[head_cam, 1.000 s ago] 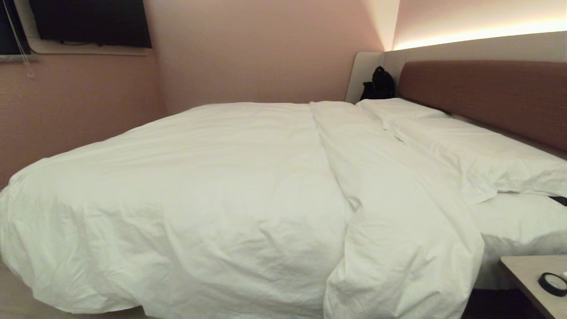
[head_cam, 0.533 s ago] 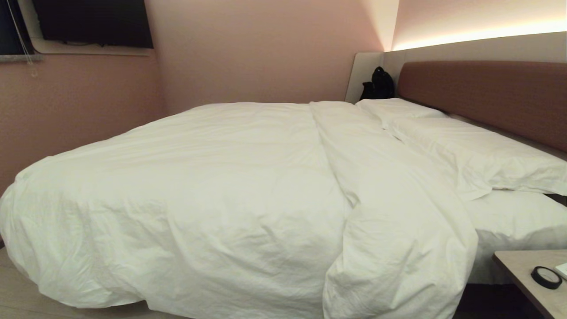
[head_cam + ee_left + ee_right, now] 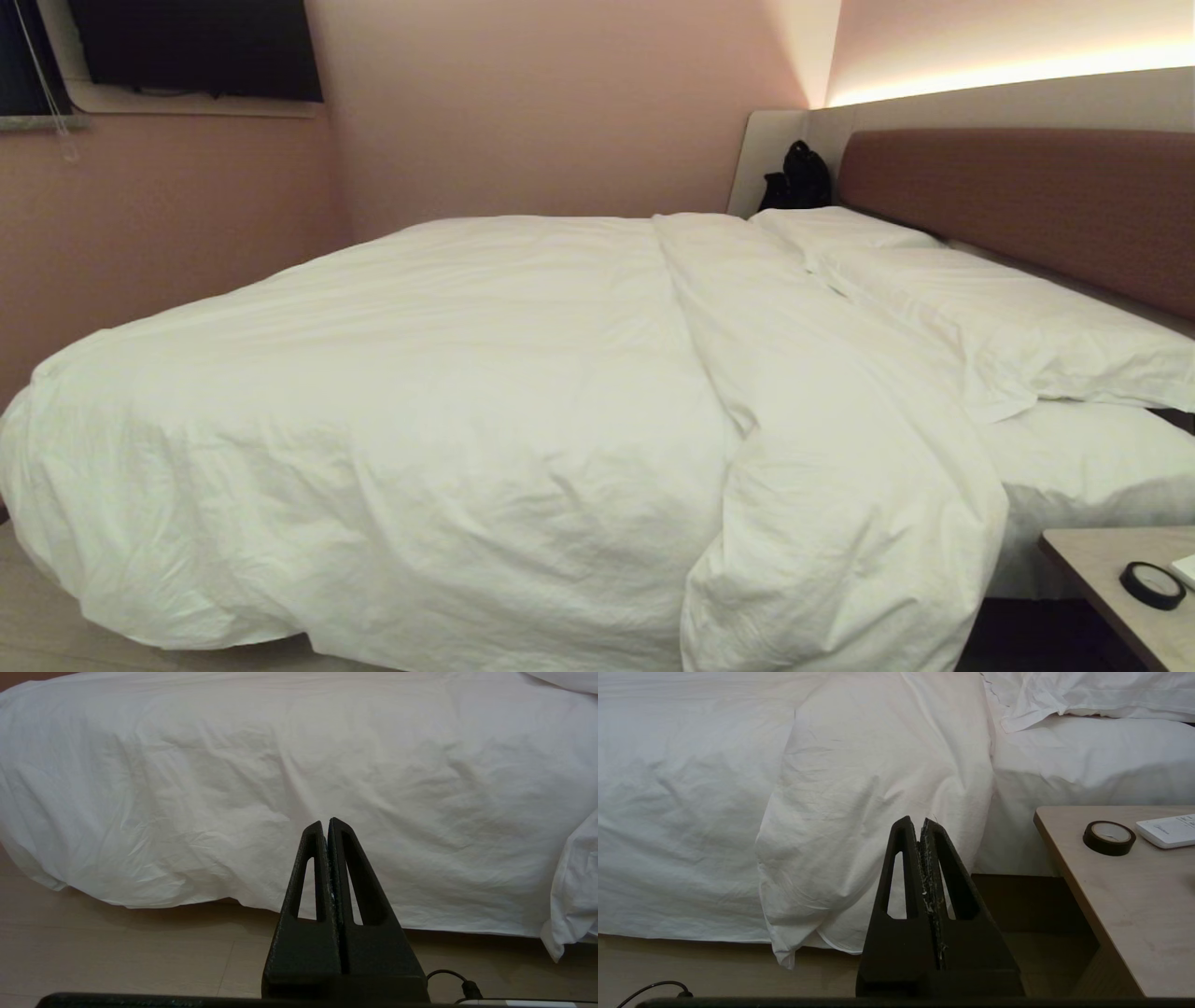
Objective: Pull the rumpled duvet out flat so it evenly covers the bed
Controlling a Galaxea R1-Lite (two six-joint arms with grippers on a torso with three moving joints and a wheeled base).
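Duvet [image 3: 392, 420] heaped over most of the bed [image 3: 1083, 467], hanging off the near side almost to the floor [image 3: 117, 956]. Folded back in a thick ridge near the headboard [image 3: 1027, 205], leaving a strip of bare sheet beside the pillows [image 3: 999, 327]. Ridge running from the far side of the bed to the near edge, ending in a drooping corner [image 3: 784, 952] just above the floor. Two pillows lying against the headboard, overlapping end to end. Black bag [image 3: 798, 177] at the far end of the headboard. Nightstand [image 3: 1125, 905] just beside the bed, below the near pillow, bearing a tape roll [image 3: 1108, 837] and a white remote [image 3: 1169, 830]. Dark screen [image 3: 191, 47] high on the wall past the bed's foot.

Left gripper [image 3: 326, 823] closed, empty, pointed at the hanging duvet side, apart from it. Right gripper [image 3: 920, 822] closed too, empty, aimed at the folded ridge near the drooping corner, not touching.
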